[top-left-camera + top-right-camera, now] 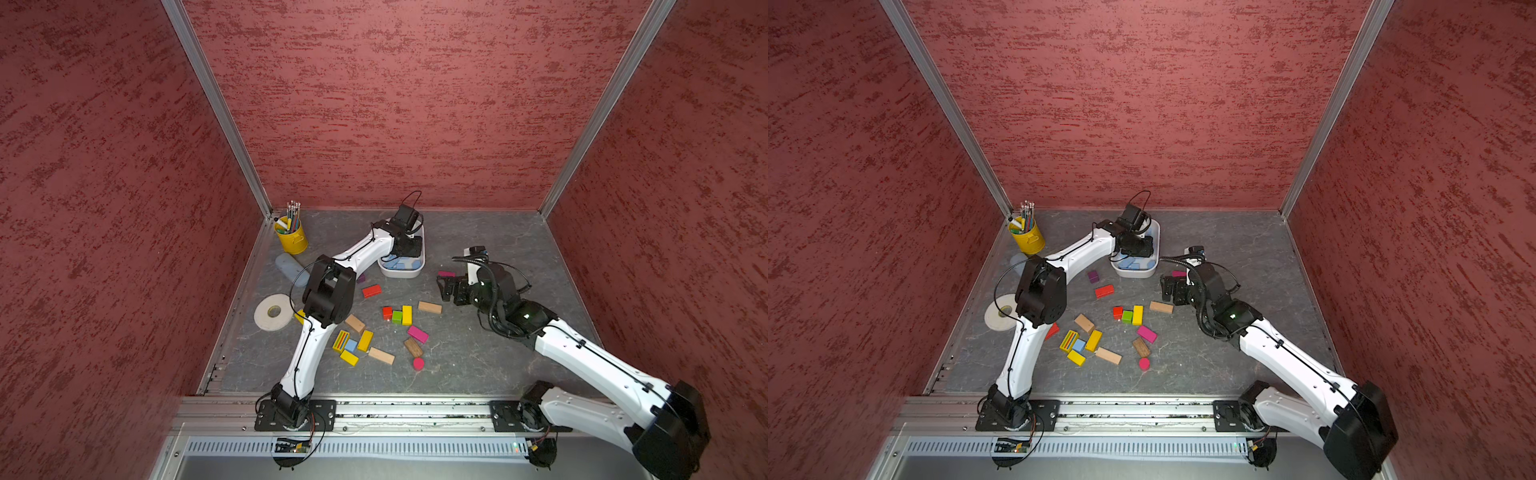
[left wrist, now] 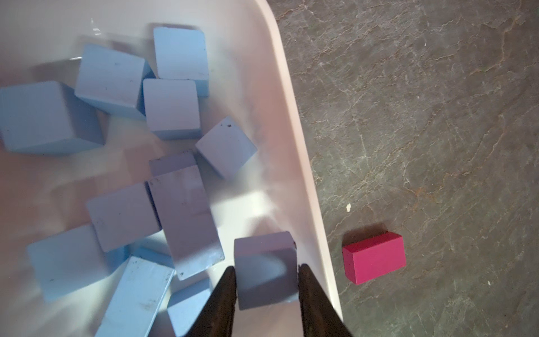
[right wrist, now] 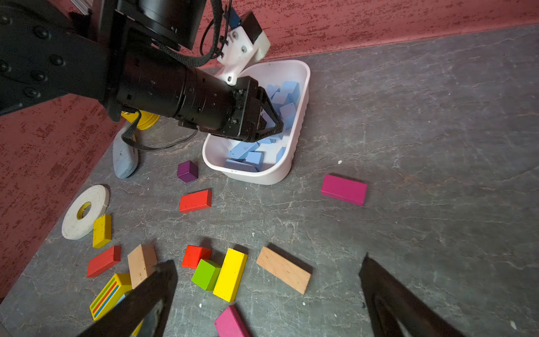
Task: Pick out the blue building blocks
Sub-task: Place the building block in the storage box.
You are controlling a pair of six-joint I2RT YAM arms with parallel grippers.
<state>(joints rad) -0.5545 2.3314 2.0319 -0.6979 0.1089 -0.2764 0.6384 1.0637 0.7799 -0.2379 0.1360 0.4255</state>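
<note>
Drop-off step: left tool (image 2: 267, 267) jaws flank a light-blue wooden cube (image 2: 262, 251) inside the white plastic tub (image 2: 291, 116); clamped or released, can't tell. Right tool (image 3: 268, 259) gapes open, empty. Next: fetch the small blue wooden block (image 1: 351, 345) lying on the tabletop (image 1: 478, 353).

In a top view the tub (image 1: 401, 273) sits mid-frame with many blocks (image 2: 172, 108) inside. Loose blocks (image 1: 406, 315) lie below it, and the pencil cup (image 1: 293, 241) stands left of it.
</note>
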